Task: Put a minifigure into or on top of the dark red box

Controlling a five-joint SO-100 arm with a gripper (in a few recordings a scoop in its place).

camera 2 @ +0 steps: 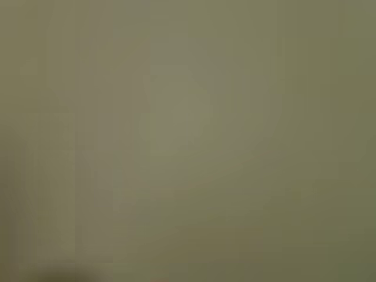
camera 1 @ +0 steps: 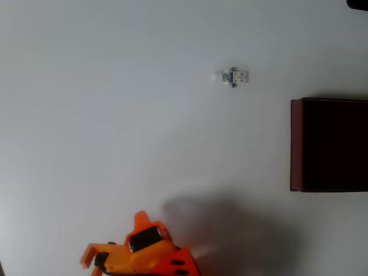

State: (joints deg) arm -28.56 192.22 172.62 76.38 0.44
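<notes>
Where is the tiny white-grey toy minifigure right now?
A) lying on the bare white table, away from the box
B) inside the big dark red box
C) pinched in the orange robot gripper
A: in the overhead view the tiny white-grey minifigure lies alone on the white table, apart from the dark red box at the right edge and far from the orange gripper at the bottom.
</notes>
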